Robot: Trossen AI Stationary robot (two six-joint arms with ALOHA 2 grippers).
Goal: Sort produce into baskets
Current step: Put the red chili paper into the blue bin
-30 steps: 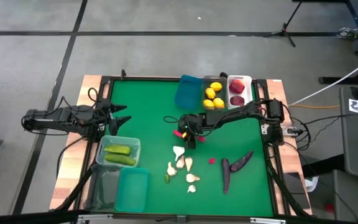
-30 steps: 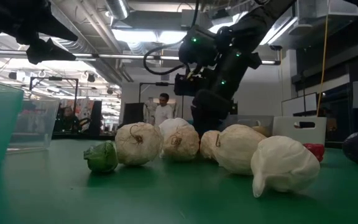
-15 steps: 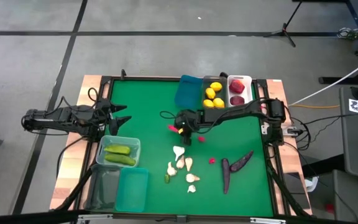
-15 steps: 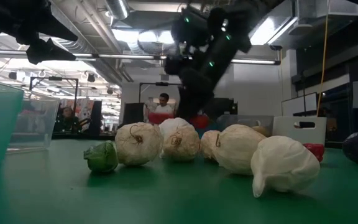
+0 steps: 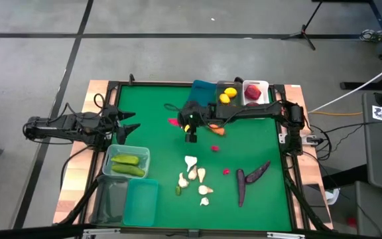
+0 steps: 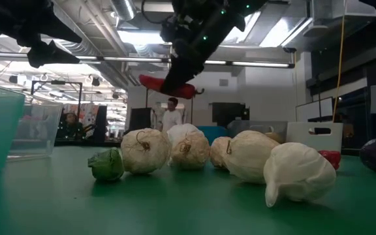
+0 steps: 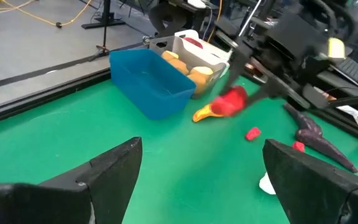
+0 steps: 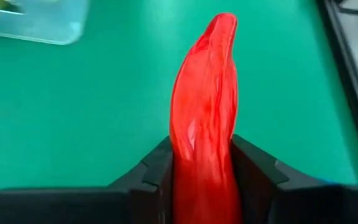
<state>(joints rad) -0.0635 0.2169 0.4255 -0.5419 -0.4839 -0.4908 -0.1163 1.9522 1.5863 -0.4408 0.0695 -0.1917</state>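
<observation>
Nearest us, the white garlic is lying in a cluster on the green counter. Farther back, we are seeing the right tool clamping the red pepper — lifted clear above the counter's middle, near the blue basket. The left tool is hanging wide open, empty, at the left edge.

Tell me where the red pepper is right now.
The red pepper is clamped in the right gripper, lifted above the green table, in the high view just below the blue bin and left of the carrot.
</observation>
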